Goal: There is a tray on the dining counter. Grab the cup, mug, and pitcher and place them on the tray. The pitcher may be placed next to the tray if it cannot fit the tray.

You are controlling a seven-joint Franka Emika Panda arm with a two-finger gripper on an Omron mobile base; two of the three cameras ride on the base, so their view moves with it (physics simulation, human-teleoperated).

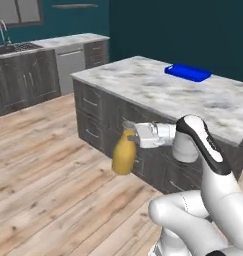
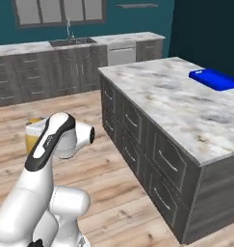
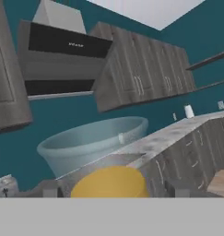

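Note:
The yellow-orange pitcher (image 1: 123, 155) hangs in the air beside the dining counter's (image 1: 158, 92) dark drawer fronts, well above the wooden floor. My gripper (image 1: 131, 135) is shut on its upper part, reaching out sideways from the arm. In the right base view the pitcher (image 2: 31, 140) peeks out behind my arm. In the hand view the pitcher's yellow body (image 3: 109, 183) sits between my fingertips (image 3: 49, 189), with its pale rim beyond. The bright blue tray (image 1: 188, 72) lies at the far end of the dining counter (image 2: 171, 99), also seen as the tray (image 2: 214, 79). The cup and mug are out of view.
A back worktop with a sink and tap (image 2: 70, 39) runs along the teal wall, with a dishwasher front (image 1: 70, 65) beside it. Open wooden floor (image 1: 48, 165) lies between that worktop and the island. The island's drawers (image 2: 162, 164) stand close to my right.

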